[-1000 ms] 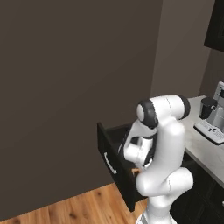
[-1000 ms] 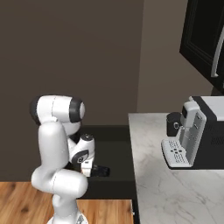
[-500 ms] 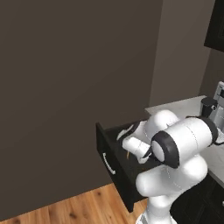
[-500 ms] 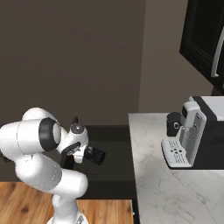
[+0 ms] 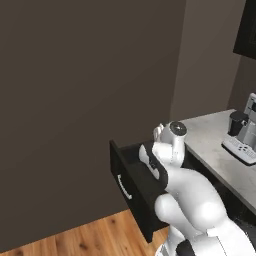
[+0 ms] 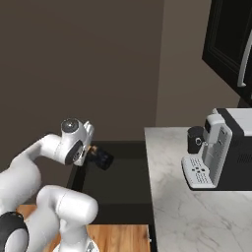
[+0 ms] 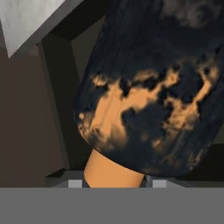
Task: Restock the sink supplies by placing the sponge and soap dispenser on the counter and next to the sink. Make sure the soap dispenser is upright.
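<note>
Dark open drawer (image 6: 118, 177) beside the counter (image 6: 197, 216): arm has swung up since a second ago, gripper (image 6: 101, 158) clenched on soap dispenser (image 7: 153, 96), above the drawer. Dispenser's black body sits just past the fingers; pump top cut off, fingertips barely visible.

Black soap dispenser (image 7: 148, 100), orange mottling and neck

Soft, even light, rather dim, with no glare or hard shadows. The marbled surface (image 6: 206, 206) is the brightest area; the open drawer (image 5: 135, 182) sinks into near-black. In the hand view the soap dispenser (image 7: 153, 87) looms close, smeared and blotchy.
</note>
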Robot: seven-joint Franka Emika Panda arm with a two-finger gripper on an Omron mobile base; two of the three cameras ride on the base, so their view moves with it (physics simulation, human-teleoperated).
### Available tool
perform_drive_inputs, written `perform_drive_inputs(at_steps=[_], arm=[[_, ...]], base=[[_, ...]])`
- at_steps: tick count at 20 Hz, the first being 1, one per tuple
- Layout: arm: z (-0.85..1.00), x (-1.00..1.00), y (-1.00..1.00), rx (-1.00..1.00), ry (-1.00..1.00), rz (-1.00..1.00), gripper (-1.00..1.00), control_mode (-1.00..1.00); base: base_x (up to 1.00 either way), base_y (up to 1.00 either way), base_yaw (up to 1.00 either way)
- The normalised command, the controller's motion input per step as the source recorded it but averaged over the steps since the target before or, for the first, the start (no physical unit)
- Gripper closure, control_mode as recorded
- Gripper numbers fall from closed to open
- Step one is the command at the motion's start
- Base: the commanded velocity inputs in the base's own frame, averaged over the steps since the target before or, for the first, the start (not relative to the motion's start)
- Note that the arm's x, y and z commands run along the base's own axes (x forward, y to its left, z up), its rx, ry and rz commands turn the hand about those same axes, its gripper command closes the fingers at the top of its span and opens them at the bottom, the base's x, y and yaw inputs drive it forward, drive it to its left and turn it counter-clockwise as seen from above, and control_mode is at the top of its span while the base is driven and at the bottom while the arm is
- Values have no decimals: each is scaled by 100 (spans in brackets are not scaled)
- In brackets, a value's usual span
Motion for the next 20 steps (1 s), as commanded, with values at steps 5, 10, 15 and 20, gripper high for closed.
perform_drive_inputs(at_steps=[5, 10, 15, 20], arm=[[100, -63, -18, -1, 0, -11, 100, -100], [70, -97, 0, 0, 0, -5, 100, -100], [82, -88, 4, 0, 0, 0, 100, -100], [64, -26, 14, 0, 0, 2, 100, -100]], base=[[0, 0, 0], [0, 0, 0], [0, 0, 0], [0, 0, 0]])
